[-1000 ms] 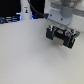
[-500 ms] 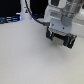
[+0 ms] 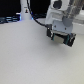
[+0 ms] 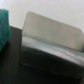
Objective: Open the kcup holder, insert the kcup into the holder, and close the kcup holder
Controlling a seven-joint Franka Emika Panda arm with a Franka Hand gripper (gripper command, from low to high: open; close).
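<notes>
Worktop [image 3: 25, 57] fills the exterior view's left and centre: pale, plain, blurred. Along the back edge, at the exterior view's left, a dark band with a blue glint and a white upright; too blurred to name.

Dark cable [image 3: 31, 11] arcs down from the top edge toward the arm. White arm housing [image 3: 62, 20] sits at upper right of the exterior view, tilted.

Under the housing, the tool [image 3: 61, 39] hangs close over the worktop, dark and boxy in this view. Fingers merge with a black mass there; cannot tell whether they are spread, pressed together, or pinching anything. Cannot tell either whether that black mass is the holder or only the tool's own body.

Wrist view: teal-green patch [image 4: 4, 26] at one edge, cut off by the frame; what it belongs to is unclear. Beside it, a large grey-silver slab [image 4: 50, 42], smooth, with a lighter upper face and a darker band below, set on a black surface [image 4: 12, 60]. Pale ground behind. All heavily blurred.

Kcup: not made out with certainty in either view.
</notes>
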